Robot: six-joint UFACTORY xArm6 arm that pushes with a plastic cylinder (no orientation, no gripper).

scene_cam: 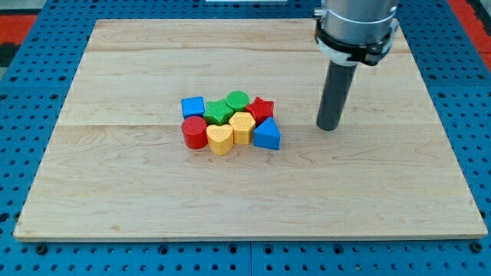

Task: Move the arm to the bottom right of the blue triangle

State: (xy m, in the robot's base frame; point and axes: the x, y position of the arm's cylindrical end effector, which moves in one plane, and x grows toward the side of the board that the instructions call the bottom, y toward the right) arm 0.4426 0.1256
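The blue triangle [267, 135] lies at the right end of a tight cluster of blocks near the board's middle. My tip [328, 127] rests on the board to the right of the blue triangle, a short gap away and slightly higher in the view. It touches no block. The cluster also holds a red star [261, 108], a yellow hexagon-like block [242, 126], a yellow heart [219, 139], a red cylinder [194, 132], a blue cube [192, 106], a green cylinder [238, 99] and a second green block [219, 112].
The wooden board [138, 199] lies on a blue perforated table [31, 69]. The arm's grey body [357, 23] hangs over the board's top right.
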